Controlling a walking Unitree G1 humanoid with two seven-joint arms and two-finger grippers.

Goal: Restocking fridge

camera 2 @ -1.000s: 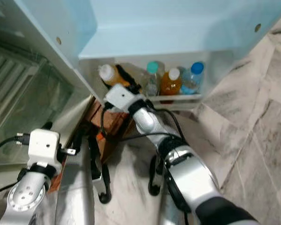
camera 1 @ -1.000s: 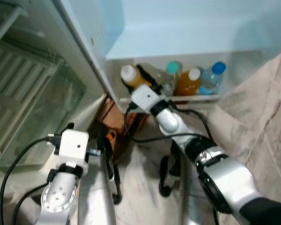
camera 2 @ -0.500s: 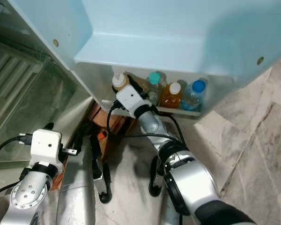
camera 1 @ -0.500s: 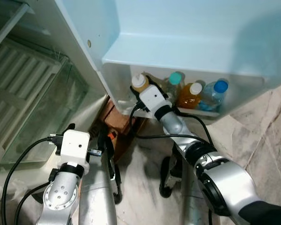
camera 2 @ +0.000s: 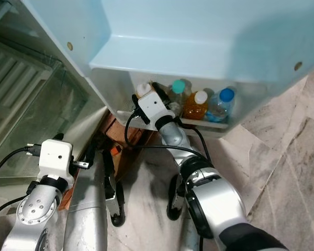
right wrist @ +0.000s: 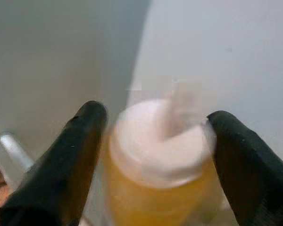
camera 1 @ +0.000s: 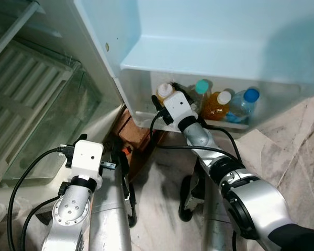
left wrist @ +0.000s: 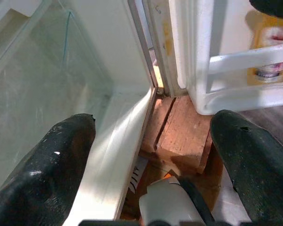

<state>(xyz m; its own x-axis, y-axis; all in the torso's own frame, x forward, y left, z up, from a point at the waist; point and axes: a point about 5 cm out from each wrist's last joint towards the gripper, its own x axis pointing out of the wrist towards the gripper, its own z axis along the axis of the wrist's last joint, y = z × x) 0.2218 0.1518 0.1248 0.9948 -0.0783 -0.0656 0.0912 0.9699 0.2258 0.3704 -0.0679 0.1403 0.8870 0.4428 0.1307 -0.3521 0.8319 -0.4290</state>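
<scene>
My right gripper [right wrist: 153, 155] has its fingers spread to either side of an orange juice bottle [right wrist: 158, 169], though whether they clamp it I cannot tell. The bottle stands at the hinge end of the fridge door shelf [camera 1: 235, 124], beside three other bottles, keeping the row compact. My left gripper [left wrist: 153, 165] hangs open and idle.

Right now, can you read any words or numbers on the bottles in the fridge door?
No text can be read anywhere.
Label on the orange bottle in the door shelf: a yellow label with a round mark, too blurred to read.
The bottle between the right gripper's fingers: white cap, printed label too blurred to read.
The other bottles: too small to read.
</scene>
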